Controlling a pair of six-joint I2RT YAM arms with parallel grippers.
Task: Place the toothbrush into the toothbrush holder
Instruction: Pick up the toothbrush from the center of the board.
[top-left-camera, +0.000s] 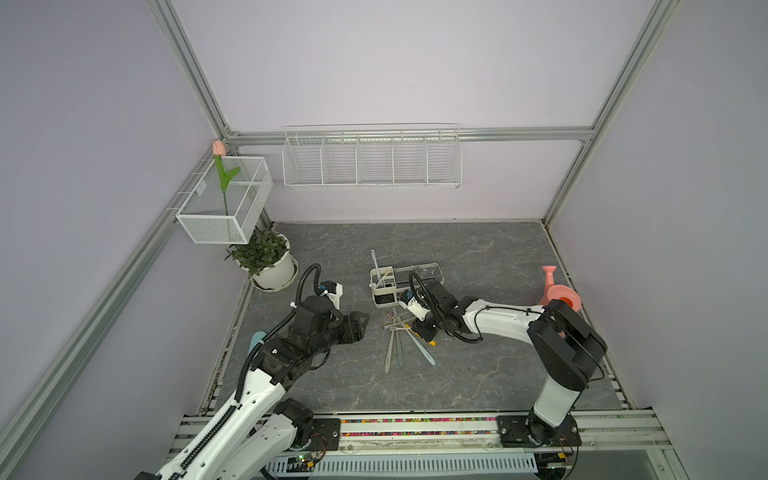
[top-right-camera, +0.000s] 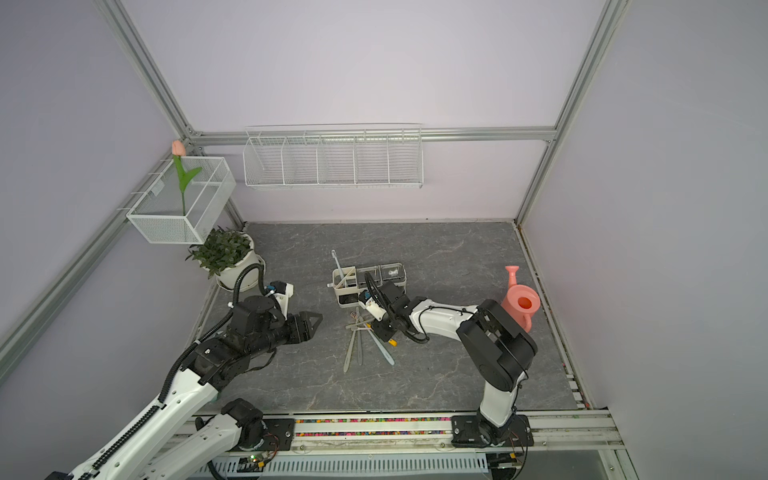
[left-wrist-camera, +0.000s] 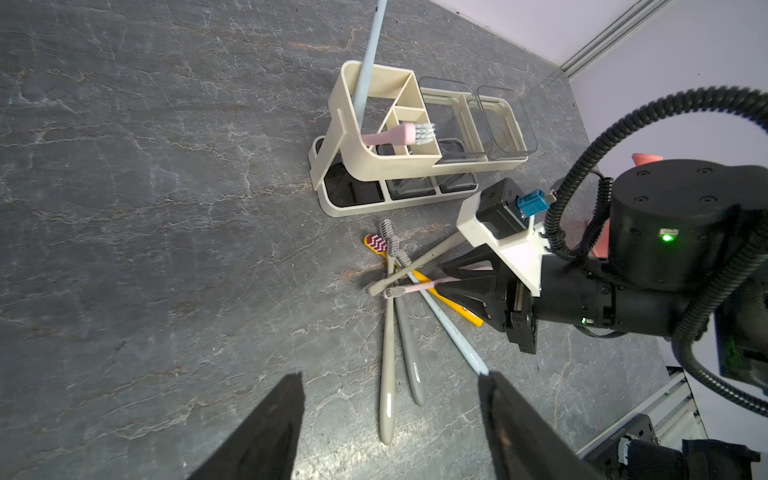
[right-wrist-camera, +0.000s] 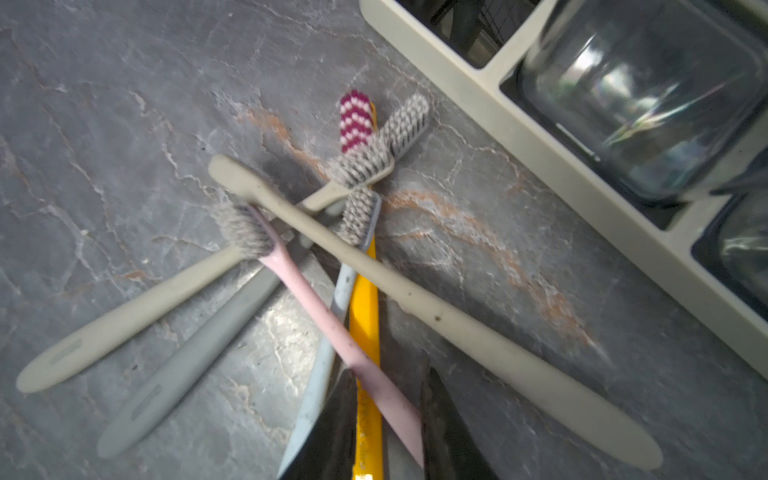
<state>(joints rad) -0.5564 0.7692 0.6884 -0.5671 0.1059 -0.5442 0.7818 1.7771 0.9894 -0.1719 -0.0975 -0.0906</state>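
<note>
Toothbrush: the pink toothbrush (right-wrist-camera: 309, 301) lies on top of a loose pile in the middle of the table (top-left-camera: 478, 374), not in the holder. Its bristled head points away from my right wrist and its handle runs back between my fingers.

Left end effector: my left end effector (left-wrist-camera: 390, 378) hangs over the table on the left side of the pile. Its fingers are spread wide with nothing between them.

Right end effector: my right end effector (right-wrist-camera: 388, 376) is down at the pile with its fingers drawn close on either side of the pink handle. The yellow toothbrush (right-wrist-camera: 365, 316) shows underneath in the same gap. I cannot tell whether the fingers are pressing the pink handle yet.

Pile: two beige handles, a grey one, a light-blue one and the yellow one cross each other on the table.

Toothbrush holder: the toothbrush holder (left-wrist-camera: 395, 164) stands just beyond the pile, toward the far edge. A light-blue toothbrush (left-wrist-camera: 365, 62) leans upright in its cream bin, and a pink brush head (left-wrist-camera: 401, 134) shows in the bin as well.

Watering can: a pink watering can (top-left-camera: 559, 293) stands by the right edge.

Potted plant: a potted plant (top-left-camera: 266, 257) stands in the far left corner.
</note>
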